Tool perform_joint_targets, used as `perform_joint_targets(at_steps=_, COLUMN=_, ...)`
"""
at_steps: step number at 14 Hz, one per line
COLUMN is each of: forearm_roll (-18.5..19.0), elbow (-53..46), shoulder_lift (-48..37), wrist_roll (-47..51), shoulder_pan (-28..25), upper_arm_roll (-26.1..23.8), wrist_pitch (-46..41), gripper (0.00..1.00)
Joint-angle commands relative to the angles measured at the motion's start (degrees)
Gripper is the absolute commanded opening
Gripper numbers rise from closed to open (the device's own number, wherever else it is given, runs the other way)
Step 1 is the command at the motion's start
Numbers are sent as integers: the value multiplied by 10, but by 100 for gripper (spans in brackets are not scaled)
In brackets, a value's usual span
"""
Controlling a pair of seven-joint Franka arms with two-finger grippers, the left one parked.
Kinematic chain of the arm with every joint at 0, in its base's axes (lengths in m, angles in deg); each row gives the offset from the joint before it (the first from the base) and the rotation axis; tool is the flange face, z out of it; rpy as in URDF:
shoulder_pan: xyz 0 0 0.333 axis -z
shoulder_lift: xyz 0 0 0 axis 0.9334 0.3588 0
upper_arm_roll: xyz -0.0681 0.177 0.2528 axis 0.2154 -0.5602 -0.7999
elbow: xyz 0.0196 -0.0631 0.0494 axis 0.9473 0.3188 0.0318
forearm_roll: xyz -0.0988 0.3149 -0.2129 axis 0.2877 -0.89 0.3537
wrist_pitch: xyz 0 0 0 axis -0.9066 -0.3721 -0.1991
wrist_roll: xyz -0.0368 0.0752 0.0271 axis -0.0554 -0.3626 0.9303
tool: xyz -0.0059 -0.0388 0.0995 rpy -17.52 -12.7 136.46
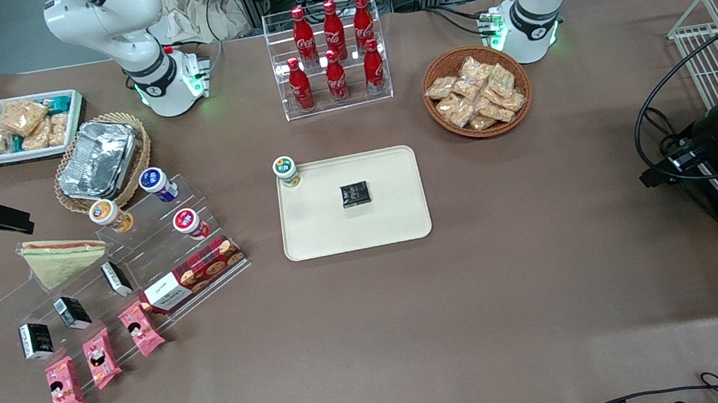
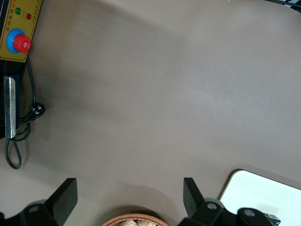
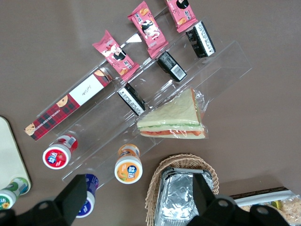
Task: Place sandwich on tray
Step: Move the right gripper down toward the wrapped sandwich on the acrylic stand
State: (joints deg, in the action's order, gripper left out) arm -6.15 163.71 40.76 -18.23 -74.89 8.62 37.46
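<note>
Pink packets [image 1: 97, 358] lie nearest the camera, at the working arm's end of the table [image 1: 478, 296]. Just above them, the sandwich [image 1: 61, 259] rests on a clear stepped rack [image 1: 117, 269], well apart from the tray [image 1: 395, 224]. Fingers [image 3: 79, 193] spread apart, the pincer [image 3: 141, 195] hangs empty over the foil container [image 3: 181, 195] beside the sandwich [image 3: 174, 120].

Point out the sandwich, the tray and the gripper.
sandwich [image 3: 175, 117], right wrist view, on its pale bread face.
tray [image 1: 335, 231], front view, on a bare patch of its floor.
gripper [image 3: 141, 193], right wrist view, midway between its open fingertips, above the foil container's basket.
</note>
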Motion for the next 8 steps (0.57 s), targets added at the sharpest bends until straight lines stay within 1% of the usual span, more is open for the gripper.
perform_joint_targets(at_steps=1, forearm_roll=5, elbow=-3, shoulder_lift=3, wrist_roll=-2, shoulder_pan=-10, upper_arm_roll=1, wrist_pitch=-2, gripper=100)
perform_joint_targets(at_steps=8, forearm_roll=2, elbow=-2, shoulder_lift=3, wrist_roll=-3, shoulder_pan=-8, upper_arm_roll=3, wrist_pitch=2, gripper=100)
